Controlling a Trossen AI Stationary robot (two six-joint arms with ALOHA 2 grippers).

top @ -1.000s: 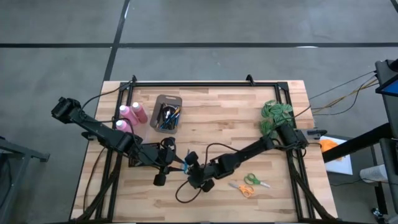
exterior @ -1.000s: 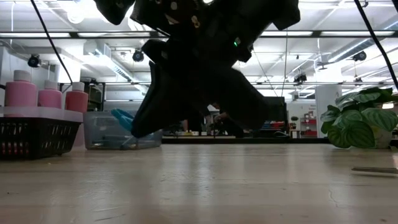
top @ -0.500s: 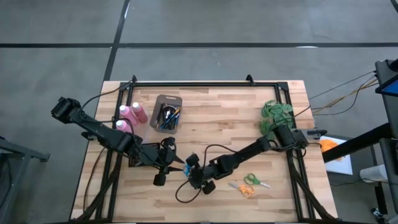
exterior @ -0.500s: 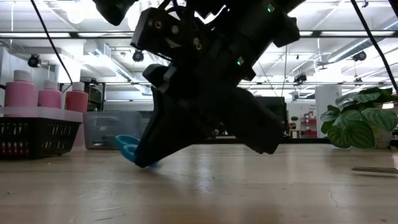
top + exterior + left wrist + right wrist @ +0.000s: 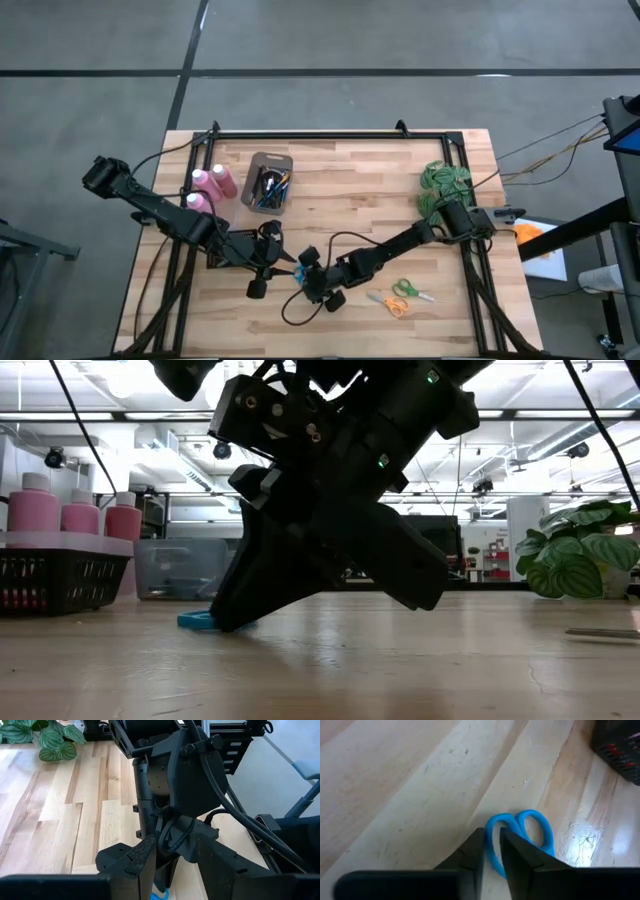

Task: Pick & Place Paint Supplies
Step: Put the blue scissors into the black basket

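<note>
My right gripper (image 5: 492, 834) is starting to let go of blue scissors (image 5: 520, 832) near the table's front middle (image 5: 299, 271). My left gripper (image 5: 175, 847) stands open right beside it (image 5: 272, 260), with its fingers pointing at the right gripper's wrist. Pink bottles (image 5: 214, 180) with white caps stand at the left behind a black basket (image 5: 50, 580). A grey tray (image 5: 268, 183) holds thin brushes. The stubby black brush is not seen. My right gripper has begun to part its two fingers around the rim of one blue handle ring (image 5: 493, 821), slanting down from above. The scissors lie low, and their handle end (image 5: 203, 620) rests on the table top.
A green leafy plant (image 5: 443, 185) sits at the right edge. Orange and green scissors (image 5: 400, 297) lie on the wood near the front right. A loose black cable (image 5: 300, 310) curls by the grippers. Bare wood (image 5: 350, 190) shows between tray and plant.
My right gripper has gone down toward the table and has begun to let go of the blue scissors. The scissors, in the air a second ago, have come down until their handle end sits on the wood. The left arm has kept its place.
</note>
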